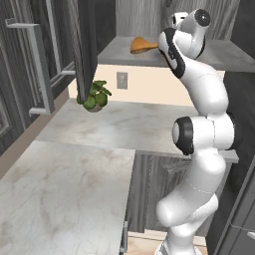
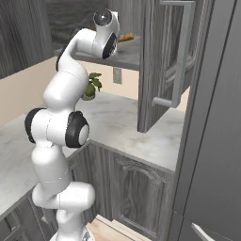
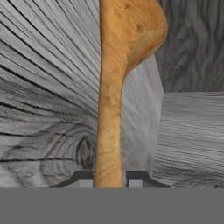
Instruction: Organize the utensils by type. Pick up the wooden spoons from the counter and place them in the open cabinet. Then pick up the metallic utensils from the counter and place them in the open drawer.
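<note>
My gripper (image 3: 109, 181) is shut on the thin handle of an orange-brown wooden spoon (image 3: 114, 83). Its two dark fingertips (image 3: 85, 178) press the handle from both sides. The spoon's oval bowl points away from the hand, inside the open cabinet. From the base, the spoon's bowl (image 1: 141, 46) lies low over the cabinet's flat grey shelf (image 1: 234, 56), left of my wrist. I cannot tell whether it touches the shelf. The same spoon (image 2: 126, 37) peeks out beside the arm's wrist in the right base view. The marbled counter (image 1: 99, 129) runs below.
An open cabinet door (image 1: 42, 69) with a long bar handle hangs left of the shelf, and another door (image 2: 164, 61) hangs to its right. A small potted plant (image 1: 94, 95) stands on the counter under the shelf. The pale wooden floor shows beside the base.
</note>
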